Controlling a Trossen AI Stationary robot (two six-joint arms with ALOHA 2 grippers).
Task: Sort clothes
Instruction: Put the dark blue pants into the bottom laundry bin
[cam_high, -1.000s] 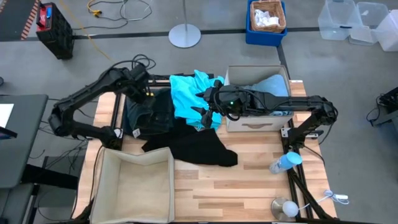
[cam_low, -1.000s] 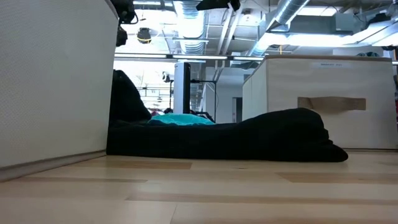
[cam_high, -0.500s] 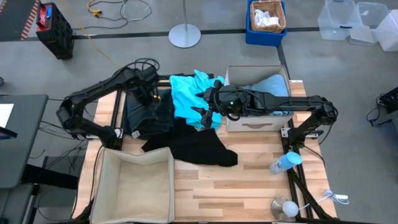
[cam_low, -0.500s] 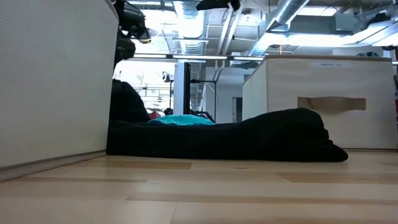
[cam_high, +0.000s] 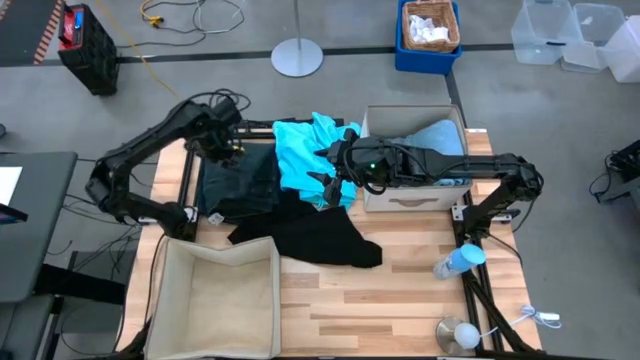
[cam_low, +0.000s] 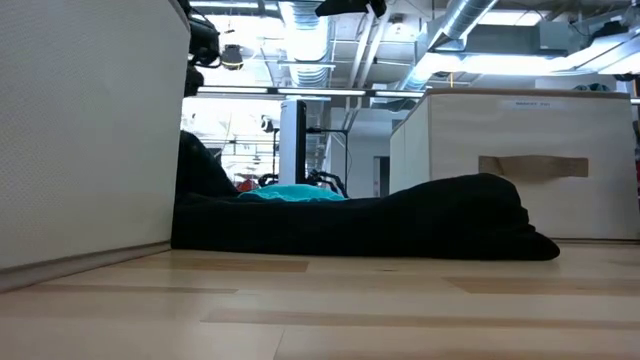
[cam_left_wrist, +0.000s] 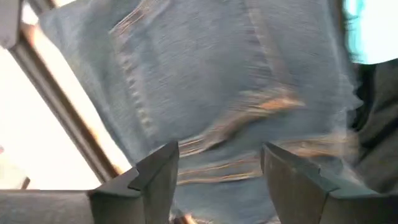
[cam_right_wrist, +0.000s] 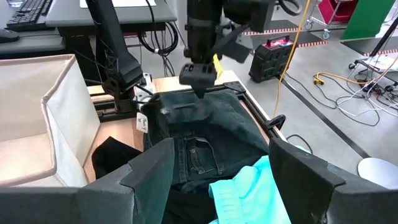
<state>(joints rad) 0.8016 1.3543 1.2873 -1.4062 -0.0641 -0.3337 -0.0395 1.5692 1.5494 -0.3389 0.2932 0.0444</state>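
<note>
Hovering left gripper (cam_left_wrist: 214, 171) over green jeans (cam_high: 240, 180) at table's back left, fingers spread, having just let go of them. Right gripper (cam_high: 332, 178) waits over turquoise top (cam_high: 300, 155), fingers spread too. Black one (cam_high: 310, 235) lies in middle, pale blue (cam_high: 435, 140) in bin (cam_high: 415, 198).

Four garments (cam_high: 318, 237) are counted, two beige bins (cam_high: 218, 300), and what may be one bottle (cam_high: 457, 261).

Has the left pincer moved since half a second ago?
Yes. In the high view the left pincer has shifted back toward the table's left edge, away from the turquoise garment, over the dark green garment.
</note>
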